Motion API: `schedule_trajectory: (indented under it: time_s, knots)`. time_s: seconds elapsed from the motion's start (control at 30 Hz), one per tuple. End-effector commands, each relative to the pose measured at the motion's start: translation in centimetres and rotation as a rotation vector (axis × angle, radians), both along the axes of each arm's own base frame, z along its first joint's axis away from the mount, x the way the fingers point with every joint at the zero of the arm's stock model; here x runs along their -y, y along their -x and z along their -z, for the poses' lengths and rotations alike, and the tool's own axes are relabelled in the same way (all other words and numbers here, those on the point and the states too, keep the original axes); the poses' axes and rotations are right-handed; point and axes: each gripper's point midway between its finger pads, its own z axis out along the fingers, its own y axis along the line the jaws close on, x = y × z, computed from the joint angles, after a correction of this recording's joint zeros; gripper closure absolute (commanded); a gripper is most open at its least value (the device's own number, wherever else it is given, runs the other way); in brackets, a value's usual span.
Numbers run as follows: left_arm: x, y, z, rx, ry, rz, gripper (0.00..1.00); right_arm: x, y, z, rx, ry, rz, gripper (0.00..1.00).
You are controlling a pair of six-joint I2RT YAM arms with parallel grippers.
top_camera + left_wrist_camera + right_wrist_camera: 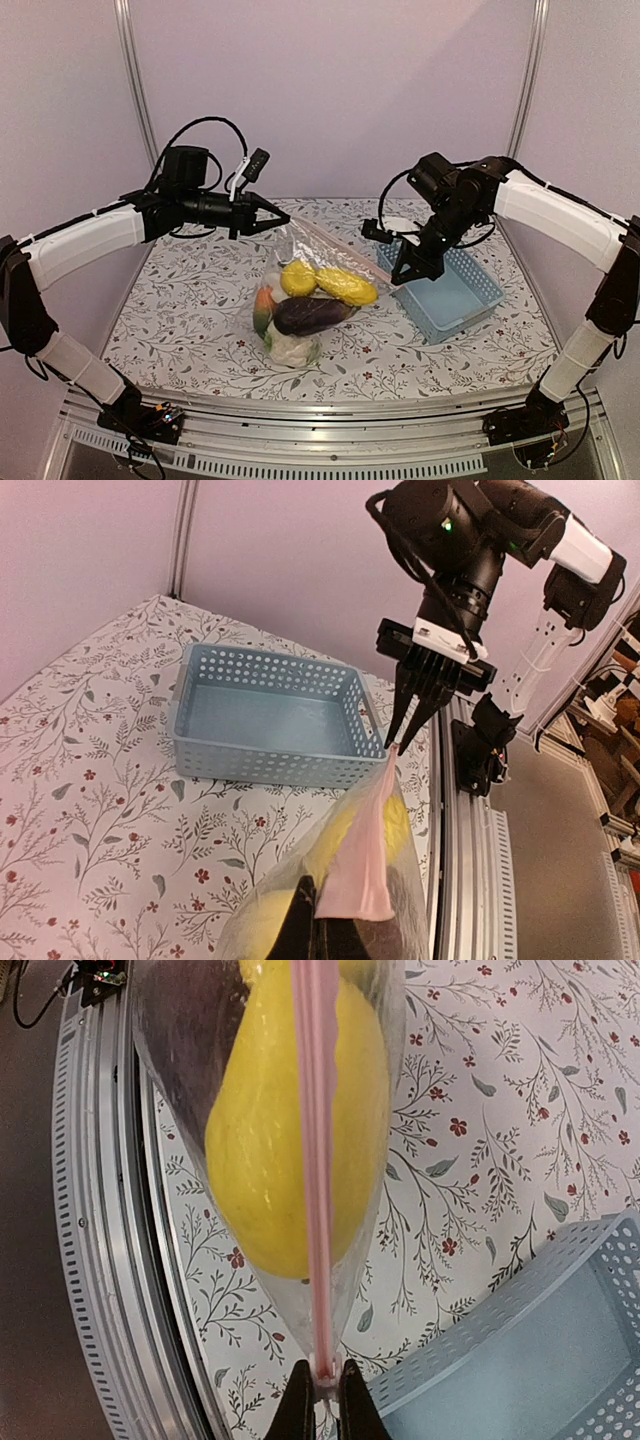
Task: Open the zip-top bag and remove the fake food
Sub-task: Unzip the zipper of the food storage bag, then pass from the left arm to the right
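Inside zip-top bag [312, 246] — fake food [308, 312] overlapping, half-hidden.

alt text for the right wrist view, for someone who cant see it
The right gripper is shut on the pink zip strip of the clear zip-top bag, which runs up the frame with yellow fake food inside. Below are the flower-patterned table and, lower right, a light-blue basket.

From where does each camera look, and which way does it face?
Top external: above, behind the bases, facing down onto the table; both arms show.
Left wrist: on the left arm, facing the right arm and basket; left fingers below.
Right wrist: on the right arm, facing along the zip-top bag's pink strip; right fingers below.
All three share bag and basket.
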Motion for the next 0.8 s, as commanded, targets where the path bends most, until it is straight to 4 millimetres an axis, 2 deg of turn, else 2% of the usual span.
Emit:
schedule_trajectory:
  time_s: [0.0, 0.1, 0.2, 0.3, 0.4, 0.5, 0.77]
  knots:
    - [-0.9, -0.7, -1.9, 0.067, 0.023, -0.032, 1.00, 2.9, 1.7, 1.0, -0.036, 0.090, 0.008, 1.00]
    - [-0.8, -0.8, -1.7, 0.059, 0.023, -0.031, 1.00, 3.1, 1.9, 0.8, -0.029, 0.087, 0.007, 0.99]
    - [-0.8, -0.8, -1.7, 0.055, 0.024, -0.028, 1.00, 2.7, 1.7, 0.0, -0.026, 0.063, 0.014, 0.89]
    - [-0.8, -0.8, -1.5, 0.053, 0.020, -0.025, 1.00, 2.0, 1.6, -2.3, -0.017, 0.009, 0.020, 0.73]
    - [-0.5, -0.4, -1.4, 0.045, 0.019, -0.005, 1.00, 1.3, 1.9, -5.8, 0.006, -0.062, 0.006, 0.60]
    - [0.4, 0.8, -1.4, 0.020, 0.037, 0.066, 1.00, -0.1, 1.2, -7.1, 0.023, -0.140, 0.005, 0.57]
    - [1.7, 3.4, -1.3, 0.017, 0.026, 0.171, 1.00, -5.0, -3.1, -7.0, 0.016, -0.251, 0.021, 0.58]
